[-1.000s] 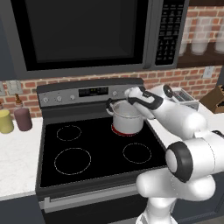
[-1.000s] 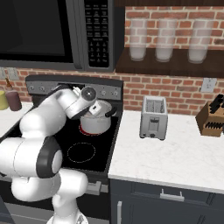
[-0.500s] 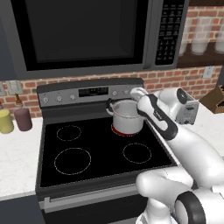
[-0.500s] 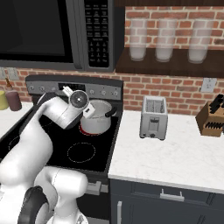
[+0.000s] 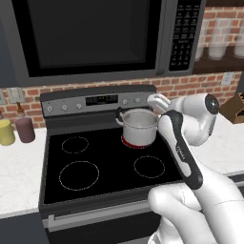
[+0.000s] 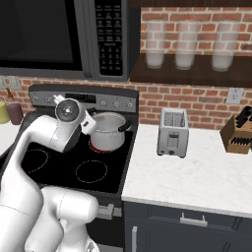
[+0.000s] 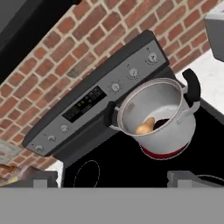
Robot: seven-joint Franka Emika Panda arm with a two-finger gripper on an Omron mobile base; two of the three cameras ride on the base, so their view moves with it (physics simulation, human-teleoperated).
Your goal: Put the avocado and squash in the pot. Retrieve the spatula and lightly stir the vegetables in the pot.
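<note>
Unlabelled stove (image 5: 109,167), unbranded pot (image 7: 164,127)

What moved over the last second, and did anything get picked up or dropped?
The arm swung its upper links round on the pot's right in the left base view. Nothing was grasped or released. The pot stayed on the rear right burner, squash and avocado inside; the toaster is unmoved.

One pot (image 5: 139,127) stands on the stove (image 5: 95,162), over the back right of its four burner rings. Inside the pot lie one squash (image 7: 145,126) and one avocado (image 7: 162,123). The worktop right of the stove carries one toaster (image 6: 173,132) and one knife block (image 6: 239,134). Three jars (image 6: 184,45) line the shelf above. One yellow cup (image 5: 6,132) and one dark bottle (image 5: 24,127) stand on the left worktop.
</note>
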